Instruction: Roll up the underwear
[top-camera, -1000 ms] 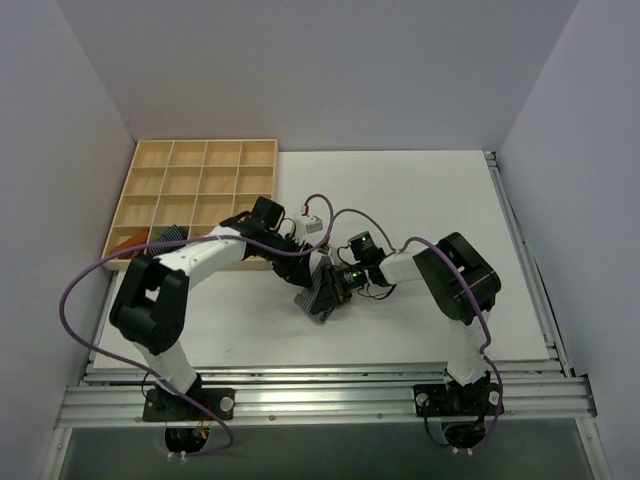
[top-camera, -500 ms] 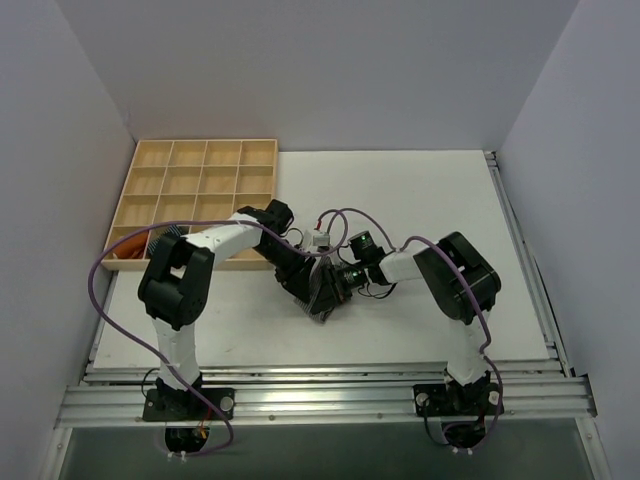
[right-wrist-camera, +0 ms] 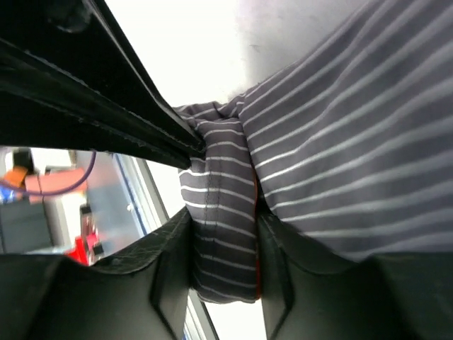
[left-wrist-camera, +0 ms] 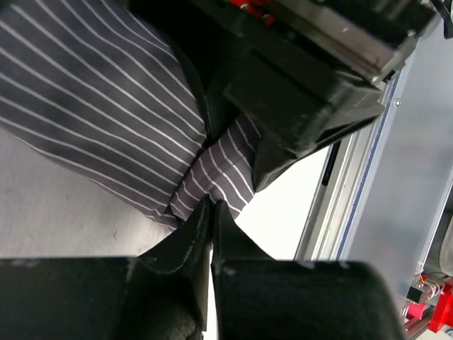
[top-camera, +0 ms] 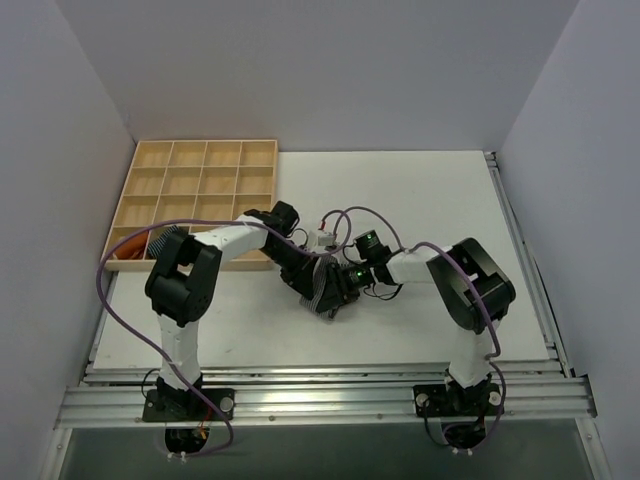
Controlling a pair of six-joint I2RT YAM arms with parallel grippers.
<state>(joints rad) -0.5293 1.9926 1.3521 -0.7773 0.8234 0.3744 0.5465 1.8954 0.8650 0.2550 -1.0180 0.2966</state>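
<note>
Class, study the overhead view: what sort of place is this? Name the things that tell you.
Probably a robotics lab test cell: two robot arms are bolted to an aluminium rail at the near edge of a white table, and plain walls close it in on three sides.

Grey striped underwear, fold between right gripper fingers

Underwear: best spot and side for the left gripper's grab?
Pinch the narrow bunched fold at the underwear's edge, coming from the left, opposite the right gripper. There the cloth gathers into a ridge slim enough for fingers; the rest is broader.
</note>
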